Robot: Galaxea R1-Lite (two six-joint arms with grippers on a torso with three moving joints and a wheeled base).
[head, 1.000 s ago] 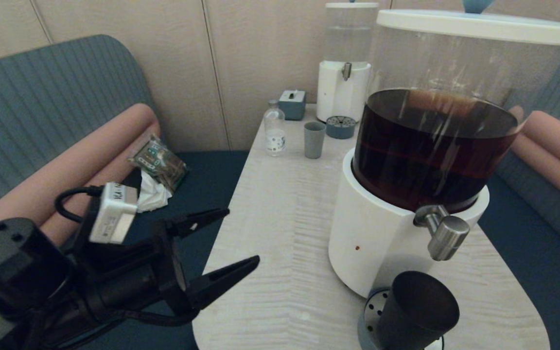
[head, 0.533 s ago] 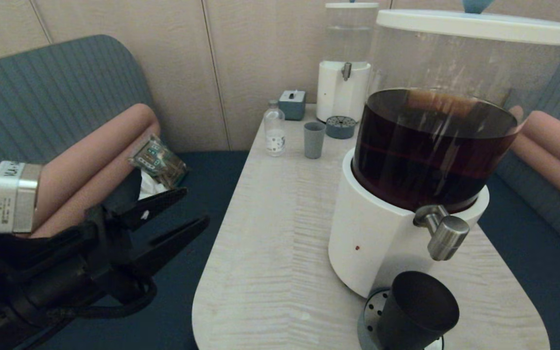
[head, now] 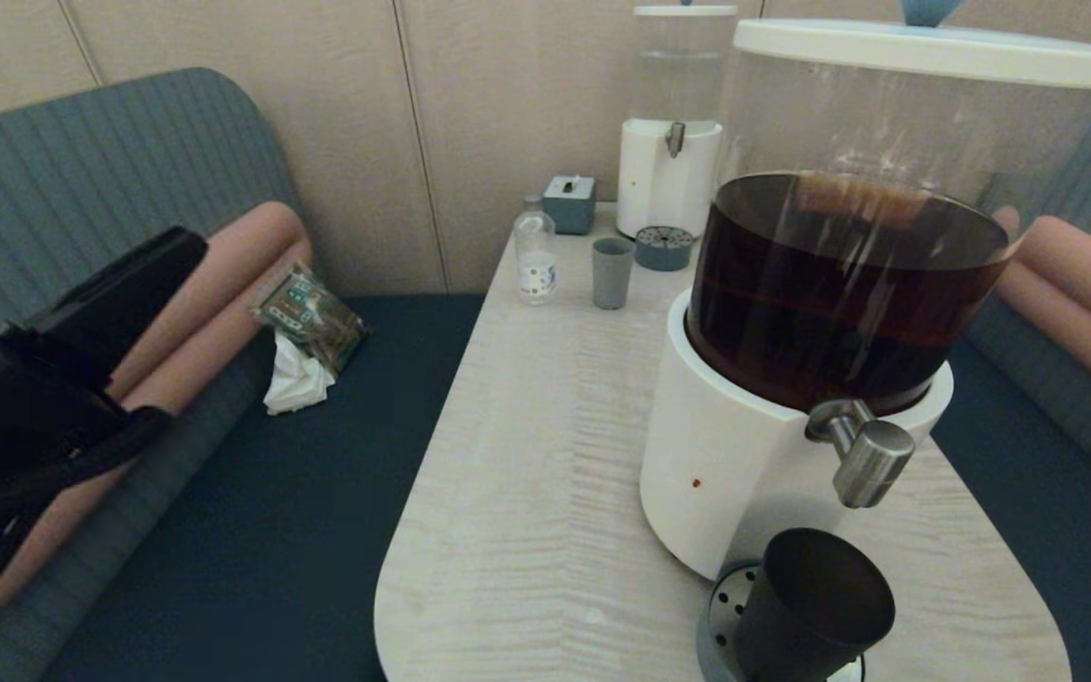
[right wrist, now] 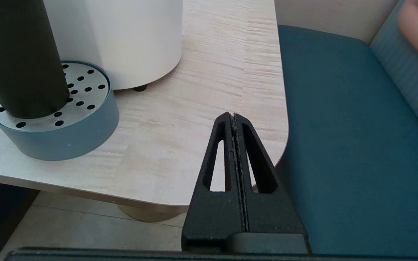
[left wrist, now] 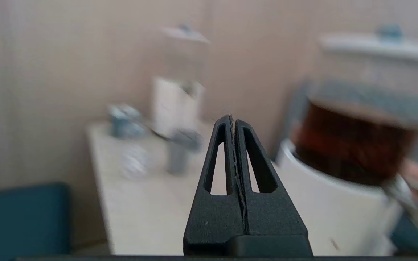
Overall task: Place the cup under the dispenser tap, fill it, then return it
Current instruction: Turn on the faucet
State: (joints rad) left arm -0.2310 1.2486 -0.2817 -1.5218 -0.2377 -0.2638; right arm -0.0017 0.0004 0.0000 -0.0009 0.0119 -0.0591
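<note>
the cup [head: 815, 606] stands on the drip tray [right wrist: 67, 134] under the dispenser tap [head: 863, 459], unfilled as far as i can tell, while my left gripper [left wrist: 233, 121] and right gripper [right wrist: 233, 116] sit pressed together, away from it.

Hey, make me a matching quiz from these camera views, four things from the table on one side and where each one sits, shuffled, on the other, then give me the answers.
Things:
1. the cup
2. grey-blue tumbler
3. clear bottle
4. the dispenser tap

Places:
A. sticking out of the big dispenser's white base, above the black tumbler
B. far end of the table, between the bottle and the small round drip tray
C. standing on the perforated drip tray at the table's near edge
D. far end, just in front of the small grey box

Pairs: 1-C, 2-B, 3-D, 4-A
</note>
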